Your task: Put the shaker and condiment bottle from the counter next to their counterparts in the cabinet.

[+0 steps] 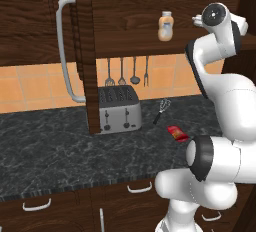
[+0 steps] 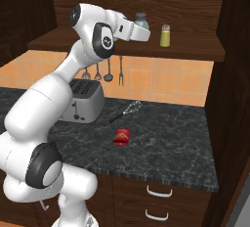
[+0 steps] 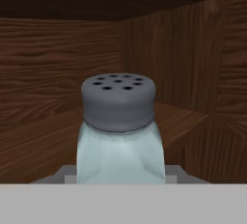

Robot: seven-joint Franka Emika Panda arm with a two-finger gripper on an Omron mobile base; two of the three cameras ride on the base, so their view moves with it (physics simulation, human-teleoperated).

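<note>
The pale blue-grey shaker (image 3: pixel 119 143) with its grey holed cap sits between my gripper's (image 3: pixel 120 172) fingers, inside the dark wood cabinet (image 3: pixel 53 49) and over its shelf (image 2: pixel 190 49). In the right base view the gripper (image 2: pixel 142 27) is shut on the shaker (image 2: pixel 141 20), just left of the yellow-green shaker (image 2: pixel 165 35). The peach-orange bottle (image 1: pixel 166 26) with a white cap stands on the shelf (image 1: pixel 135 43). The red packet lies on the black counter (image 1: pixel 60 151) (image 2: pixel 171 145).
The open cabinet door (image 1: pixel 82 51) with a grey bar handle (image 1: pixel 64 51) hangs edge-on over the counter. A silver toaster (image 1: pixel 119 108) (image 2: pixel 83 101) and a whisk (image 1: pixel 162 108) (image 2: pixel 129 109) lie near the wall. Utensils (image 1: pixel 122 73) hang on the tiles.
</note>
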